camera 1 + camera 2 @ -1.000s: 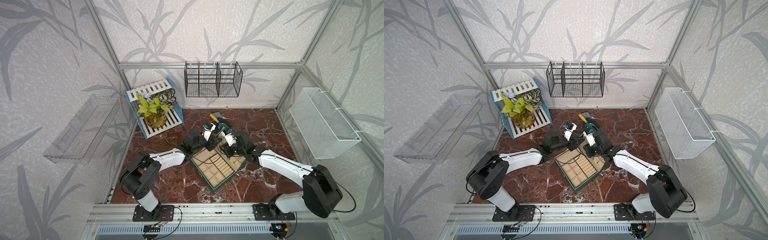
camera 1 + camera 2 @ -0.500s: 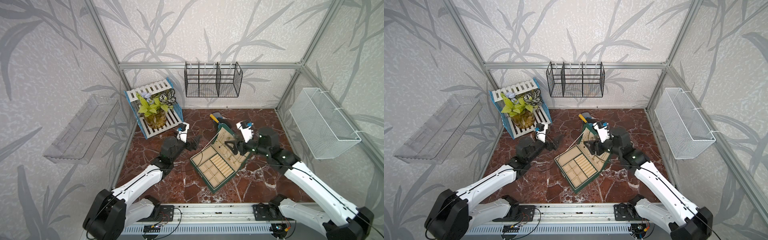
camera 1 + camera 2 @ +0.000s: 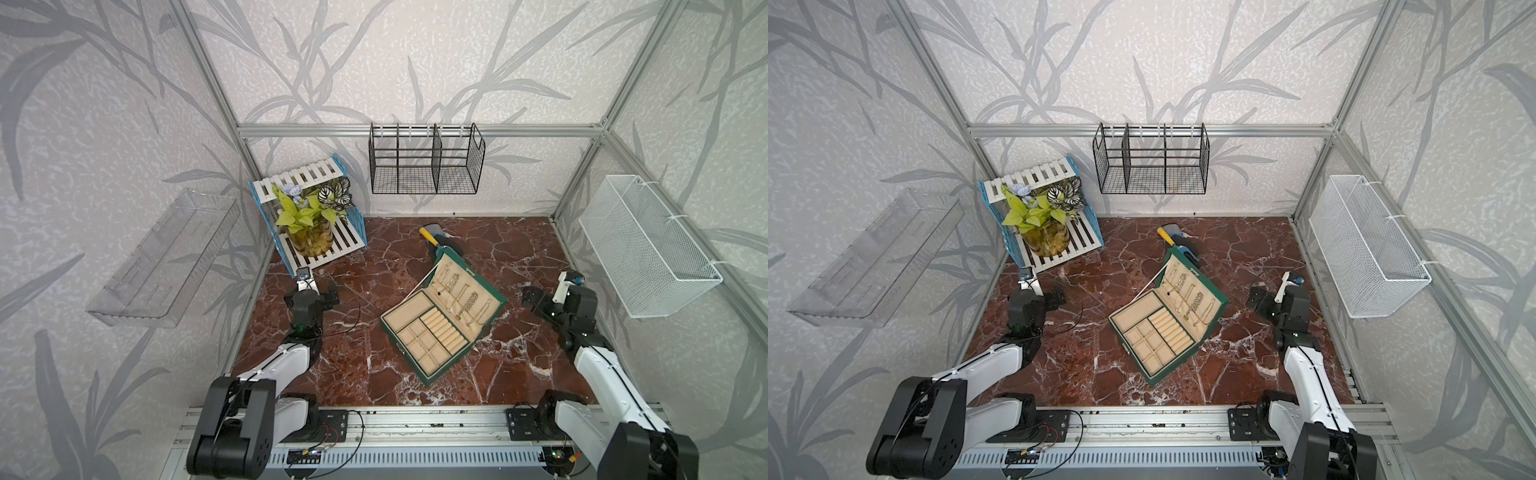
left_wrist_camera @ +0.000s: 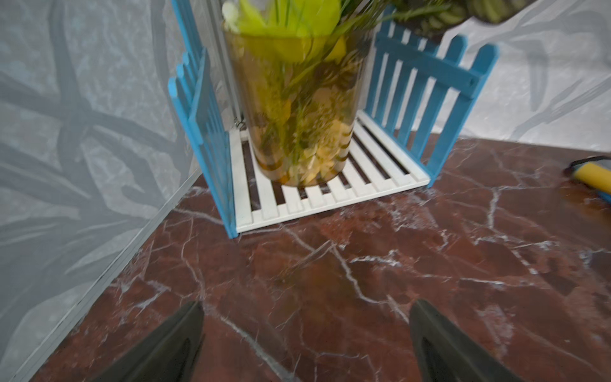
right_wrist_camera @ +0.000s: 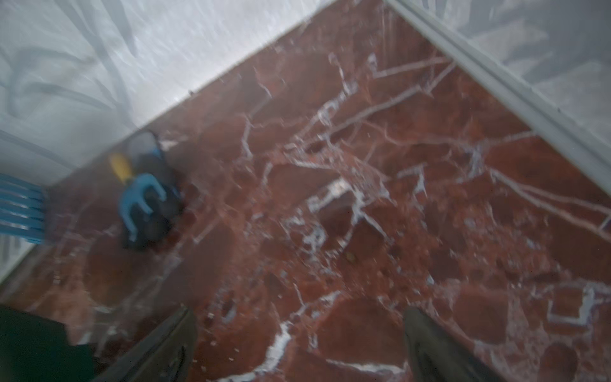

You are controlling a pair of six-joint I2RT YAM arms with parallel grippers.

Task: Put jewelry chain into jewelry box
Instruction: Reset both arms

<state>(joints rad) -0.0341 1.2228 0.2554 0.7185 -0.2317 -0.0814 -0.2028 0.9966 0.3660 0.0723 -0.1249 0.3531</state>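
While the jewelry box (image 3: 440,320) lies open near the middle of the red marble tabletop (image 3: 357,374), both arms sit drawn back to the sides, well apart from it. Its cream tray of square compartments and ring rolls takes the near half, toward six o'clock. The lid (image 3: 1187,291) tilts back toward one o'clock, with several chains (image 3: 461,297) lying across its cream lining.

At nine o'clock from the box, the left hand (image 4: 305,334) hovers above bare marble with its fingers spread wide and nothing between them. At three o'clock, the right hand (image 5: 299,340) is likewise spread and empty; its wrist view is blurred.

Farther back, at twelve o'clock and just behind the lid, lies a small tool (image 3: 434,239) with a yellow handle and blue parts. At eleven o'clock, a blue and white slatted stand (image 4: 330,191) holds a glass vase (image 4: 297,109) of green plants in the far corner.
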